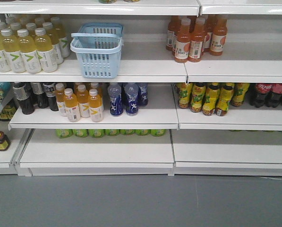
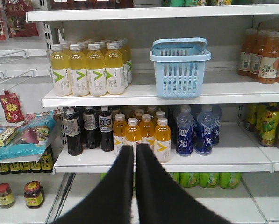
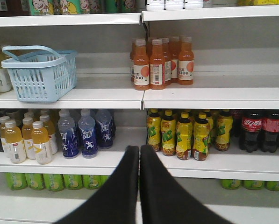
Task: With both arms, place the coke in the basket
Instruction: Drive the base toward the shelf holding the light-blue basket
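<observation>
The light-blue slotted basket (image 1: 97, 56) stands on the upper shelf, its handle folded across the top; the left wrist view has the basket (image 2: 179, 72) at upper right, the right wrist view has the basket (image 3: 39, 77) at upper left. Coke shows in the front and right wrist views. My left gripper (image 2: 134, 149) is shut with nothing between its black fingers, held well back from the shelves and aimed at the middle shelf's orange drinks. My right gripper (image 3: 139, 149) is likewise shut and empty, facing the middle shelf's edge. Neither arm appears in the front view.
Yellow drink bottles (image 1: 22, 49) crowd the shelf left of the basket, orange ones (image 1: 195, 38) stand to its right. The middle shelf holds blue bottles (image 1: 124, 97), yellow-labelled tea bottles (image 3: 186, 133) and dark red-labelled cola plastic bottles (image 3: 256, 130). Grey floor (image 1: 141, 201) lies below.
</observation>
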### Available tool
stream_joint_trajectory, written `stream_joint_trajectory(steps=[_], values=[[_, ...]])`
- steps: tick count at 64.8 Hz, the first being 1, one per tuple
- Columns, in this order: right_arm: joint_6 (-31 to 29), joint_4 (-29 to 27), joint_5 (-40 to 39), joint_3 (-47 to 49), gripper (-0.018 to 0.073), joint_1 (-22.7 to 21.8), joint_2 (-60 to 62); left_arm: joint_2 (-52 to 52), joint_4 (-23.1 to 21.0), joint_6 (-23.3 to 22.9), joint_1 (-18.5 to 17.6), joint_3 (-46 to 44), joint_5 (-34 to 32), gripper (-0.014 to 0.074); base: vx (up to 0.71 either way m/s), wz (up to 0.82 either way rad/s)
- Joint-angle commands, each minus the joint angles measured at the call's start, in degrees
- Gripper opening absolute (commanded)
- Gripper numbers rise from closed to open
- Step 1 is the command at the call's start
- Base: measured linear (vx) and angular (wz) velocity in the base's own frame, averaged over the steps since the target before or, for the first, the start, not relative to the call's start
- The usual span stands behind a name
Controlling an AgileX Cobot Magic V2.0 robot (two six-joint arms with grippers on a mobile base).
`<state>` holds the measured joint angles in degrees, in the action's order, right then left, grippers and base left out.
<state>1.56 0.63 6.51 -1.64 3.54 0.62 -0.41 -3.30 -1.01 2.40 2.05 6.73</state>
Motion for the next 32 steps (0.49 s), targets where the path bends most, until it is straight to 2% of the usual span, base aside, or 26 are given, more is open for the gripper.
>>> stream_joint_trajectory(steps=[1, 32], values=[[-0.2, 0.3, -4.2, -0.4, -0.001, 0.0, 0.7, -1.1, 0.0, 0.0, 0.0, -1.9, -4.3, -0.0006, 0.13, 0.01], [-0.2, 0.3, -4.1, -0.4, -0.001, 0.0, 0.7, -1.1, 0.0, 0.0, 0.0, -1.9, -4.3, -0.0006, 0.12, 0.01]])
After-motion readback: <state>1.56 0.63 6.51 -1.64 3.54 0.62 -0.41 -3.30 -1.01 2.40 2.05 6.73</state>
